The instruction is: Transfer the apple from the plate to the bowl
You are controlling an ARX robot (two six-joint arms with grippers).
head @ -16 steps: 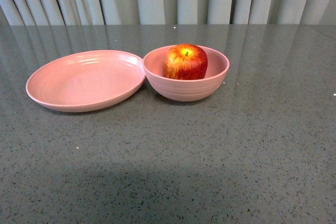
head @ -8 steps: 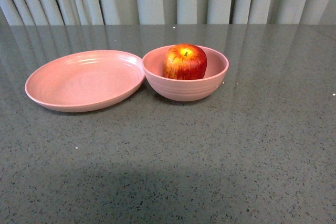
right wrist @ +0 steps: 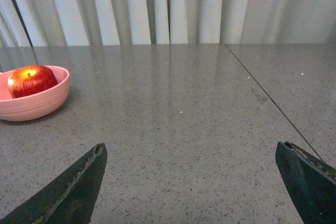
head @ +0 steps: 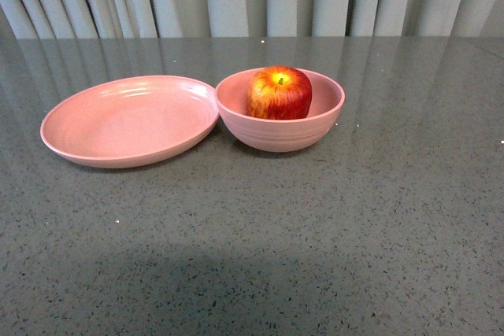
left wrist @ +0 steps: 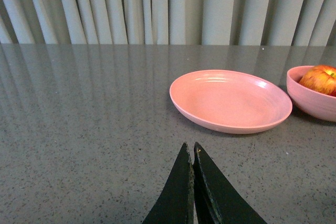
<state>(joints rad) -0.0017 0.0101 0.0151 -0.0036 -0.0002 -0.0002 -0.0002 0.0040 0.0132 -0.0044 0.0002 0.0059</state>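
Apple sits upright in the bowl, toward the counter's far edge, stem dimple up. Plate bare, its rim touching or just beside the bowl's (we cannot tell which). We judge the move done. Left gripper pinched together, holding nothing; right gripper spread wide, well apart from the bowl. The apple looks firm, smooth, probably a bit slick; we'd take it across its widest girth.
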